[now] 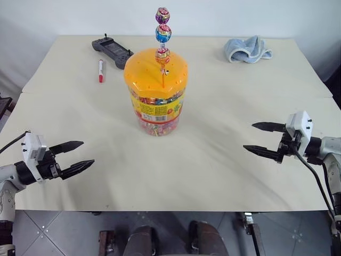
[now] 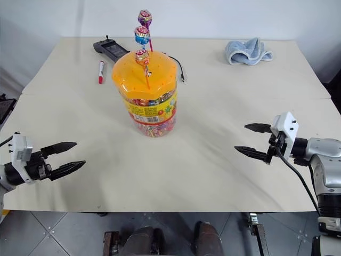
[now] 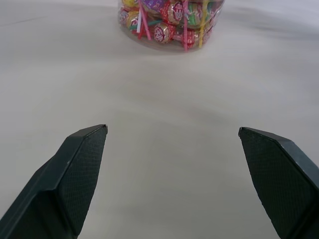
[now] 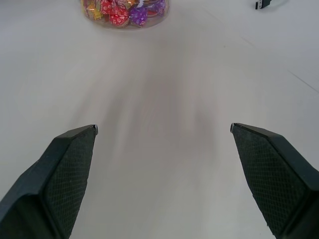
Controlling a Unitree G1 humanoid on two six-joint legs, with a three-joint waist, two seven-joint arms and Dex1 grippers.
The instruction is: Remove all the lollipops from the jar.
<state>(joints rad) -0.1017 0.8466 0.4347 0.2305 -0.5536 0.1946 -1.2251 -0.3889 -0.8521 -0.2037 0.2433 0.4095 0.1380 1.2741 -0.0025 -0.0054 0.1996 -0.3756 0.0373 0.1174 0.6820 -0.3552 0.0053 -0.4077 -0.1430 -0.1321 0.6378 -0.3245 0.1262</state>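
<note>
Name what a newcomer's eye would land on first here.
The jar with its orange domed lid stands mid-table, three lollipops sticking up from the lid. Nearer the front edge, the left gripper and right gripper hover open on either side. Behind lie a red marker and a blue cloth.

Three lollipops (image 1: 163, 33) stand upright in the orange-lidded jar (image 1: 155, 90); mid-table.

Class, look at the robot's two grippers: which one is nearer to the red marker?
Left. The left gripper hangs open at the table's near left, on the same side as the marker. The right gripper hangs open at the near right, beyond the jar from it.
</note>
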